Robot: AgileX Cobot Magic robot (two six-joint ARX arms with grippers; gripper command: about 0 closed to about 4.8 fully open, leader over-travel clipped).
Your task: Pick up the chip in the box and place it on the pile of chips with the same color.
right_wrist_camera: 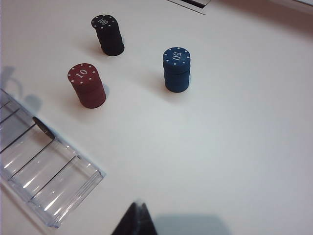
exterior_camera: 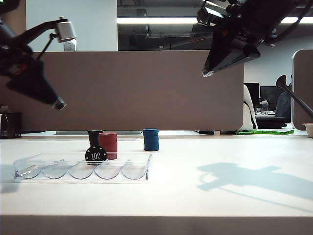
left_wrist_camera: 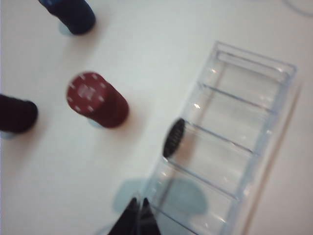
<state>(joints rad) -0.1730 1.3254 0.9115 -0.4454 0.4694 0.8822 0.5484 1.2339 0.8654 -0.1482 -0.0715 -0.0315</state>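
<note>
Nearest the lens in the exterior view, the long, low, clear plastic box [exterior_camera: 83, 169] with five scalloped grooves lies at lower left on the pale counter [exterior_camera: 220, 196], and the single round black chip [exterior_camera: 96, 154] marked "100" stands on edge inside it, in the third groove from the left. Nothing of the job is done as yet: the chip sits in its tray, ungripped, and the pick, the carry and the placing all remain. The short black stack of chips [exterior_camera: 94, 136], its destination, waits just behind the tray at centre left, beside a red stack [exterior_camera: 108, 145], with a blue stack [exterior_camera: 150, 139] farther right. The chip's printed face looks toward the exterior camera; seen from the left wrist it shows only as a thin dark sliver, its flat plane running along the tray's length and its axis pointing across it. The left claw [exterior_camera: 58, 104] hangs at upper left above the tray's left end, fingers clenched together on nothing. The right claw [exterior_camera: 208, 73] is parked high at upper right, also closed and empty, well apart from the chips.
</note>
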